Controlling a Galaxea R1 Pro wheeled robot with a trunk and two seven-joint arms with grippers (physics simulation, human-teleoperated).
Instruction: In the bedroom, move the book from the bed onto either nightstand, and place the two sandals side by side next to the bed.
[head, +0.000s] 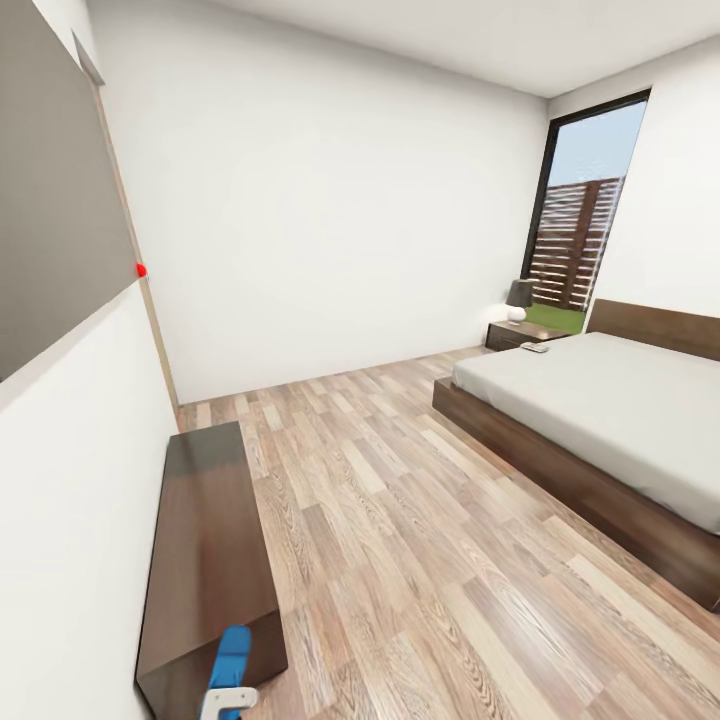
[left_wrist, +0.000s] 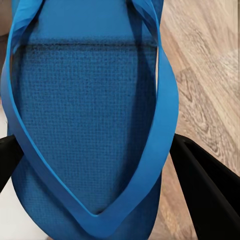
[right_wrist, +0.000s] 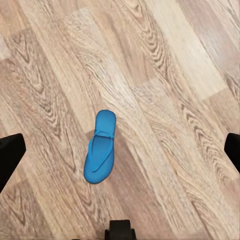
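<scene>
Blue sandal (left_wrist: 90, 125) gripped in left end effector (left_wrist: 100, 165), lower frame; right end effector (right_wrist: 120, 150) wide above second sandal (right_wrist: 100, 147) on floor (right_wrist: 175, 75). Advice: centre, descend, then carry both bedside.

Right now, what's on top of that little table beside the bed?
On the nightstand stands a lamp. Its far side is hidden behind the bed.
</scene>
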